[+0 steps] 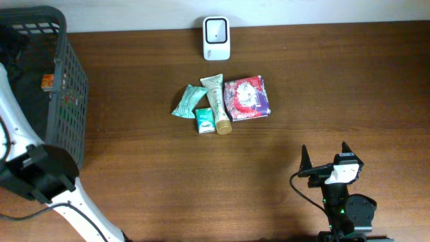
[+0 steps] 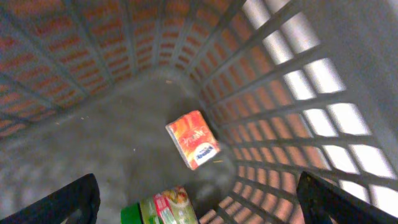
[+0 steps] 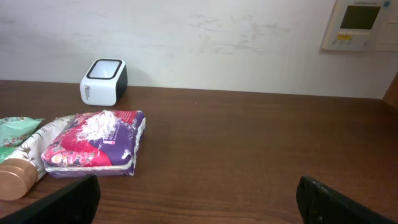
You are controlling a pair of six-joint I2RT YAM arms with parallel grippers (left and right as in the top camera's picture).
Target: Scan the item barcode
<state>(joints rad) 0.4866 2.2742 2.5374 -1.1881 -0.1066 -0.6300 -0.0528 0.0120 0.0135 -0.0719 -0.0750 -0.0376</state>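
A white barcode scanner (image 1: 216,38) stands at the table's back edge; the right wrist view has the scanner (image 3: 104,81) left of centre. In front of it lie a red and purple packet (image 1: 246,98), a cream tube (image 1: 217,102), a teal packet (image 1: 188,101) and a small green box (image 1: 205,122). My left gripper (image 2: 202,202) hangs open inside the dark basket (image 1: 67,87), above an orange box (image 2: 193,139) and a green-capped pack (image 2: 165,208), touching neither. My right gripper (image 1: 326,156) stands open and empty near the front right, well apart from the packet (image 3: 96,143).
The basket wall (image 2: 292,118) rises close on the left gripper's right side. The left arm (image 1: 37,171) reaches up over the basket from the front left. A wall panel (image 3: 360,23) hangs behind the table on the right.
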